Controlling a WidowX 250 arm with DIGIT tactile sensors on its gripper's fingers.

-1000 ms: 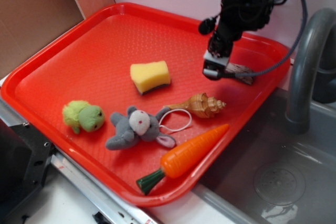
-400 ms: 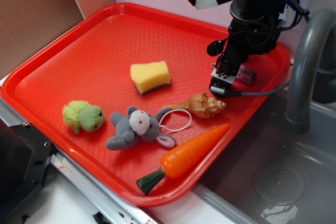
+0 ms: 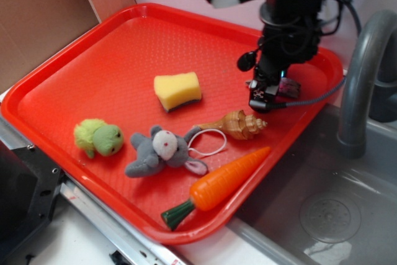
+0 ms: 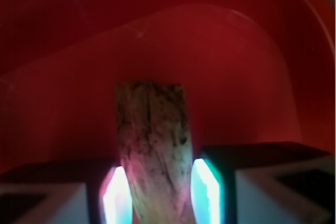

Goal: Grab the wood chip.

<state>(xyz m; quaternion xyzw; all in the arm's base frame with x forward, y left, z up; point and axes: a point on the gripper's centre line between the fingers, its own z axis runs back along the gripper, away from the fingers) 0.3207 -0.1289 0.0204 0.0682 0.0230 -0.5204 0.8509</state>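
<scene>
Chip (image 3: 290, 88) lies at the far right of the tray (image 3: 93, 66) in the exterior view, beyond the shell (image 3: 239, 124), mostly hidden by the gripper (image 3: 260, 98) set down over it; finger state cannot be told from here. To grip well, I judge the fingers should close squarely across its width, low against the tray

Wrist view: chip (image 4: 153, 145) runs lengthwise between the two pads (image 4: 116, 195), which stand apart at its sides. It looks rough, pale brown, dark-flecked, with a blunt far end
</scene>
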